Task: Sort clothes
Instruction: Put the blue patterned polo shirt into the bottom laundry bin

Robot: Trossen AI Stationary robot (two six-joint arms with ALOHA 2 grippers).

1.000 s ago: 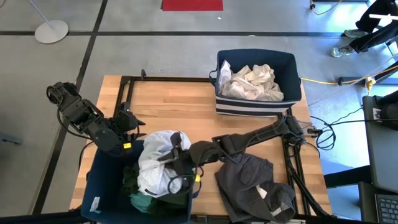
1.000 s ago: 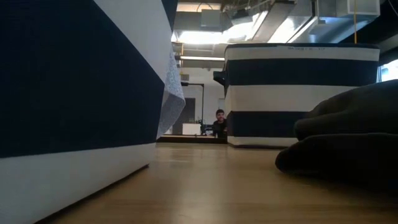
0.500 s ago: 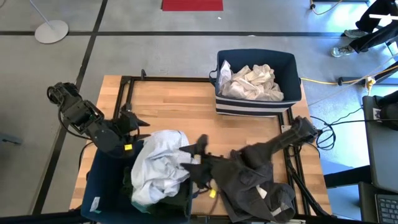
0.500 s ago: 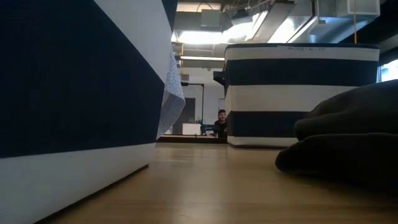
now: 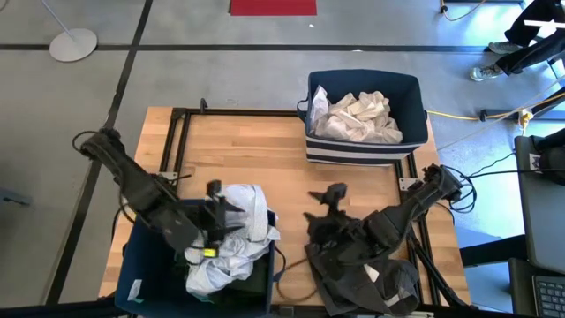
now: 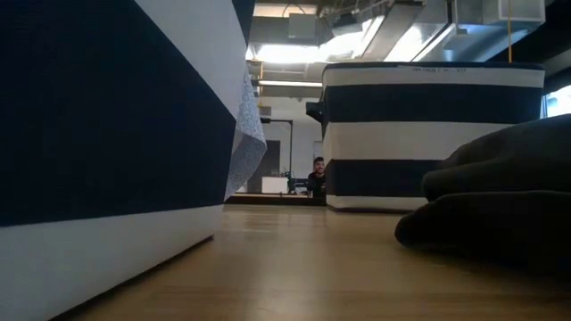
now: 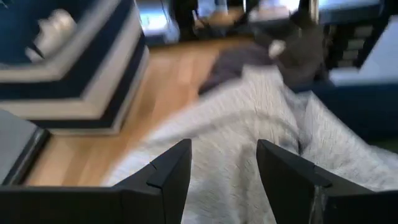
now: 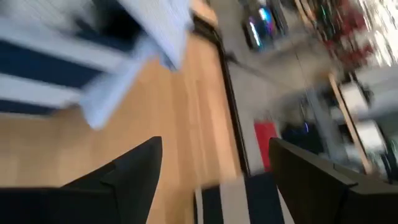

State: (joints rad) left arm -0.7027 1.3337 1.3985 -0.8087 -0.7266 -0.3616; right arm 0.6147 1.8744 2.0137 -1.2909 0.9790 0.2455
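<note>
A white garment (image 5: 234,234) lies heaped in the navy bin (image 5: 141,265) at the near left. One fold (image 6: 250,134) hangs over the bin's right rim. My left gripper (image 5: 222,199) stands open over this heap, with the cloth (image 7: 249,124) showing between its fingers (image 7: 168,171). A dark grey garment (image 5: 362,265) lies bunched on the table at the near right. My right gripper (image 5: 322,203) hangs open above its far edge with nothing between the fingers (image 8: 124,180). Cream clothes (image 5: 357,115) fill the far bin (image 5: 366,148). My left gripper is open over the top of the white garment (image 7: 236,143), its fingers slanting toward the table's right and far side. I cannot tell whether the fingers touch the cloth.
The striped far bin (image 6: 433,134) stands at the table's far right. Bare wood (image 5: 238,146) lies between the two bins. A black frame (image 5: 177,132) runs along the table's edges. A person (image 6: 315,174) sits in the room behind the table.
My right gripper has let go of the white garment over the near-left bin. It has drawn back toward the table's right, to above the dark grey garment. The white garment has dropped onto the bin's contents. My left gripper has swung from the bin's far-left corner to over it.
</note>
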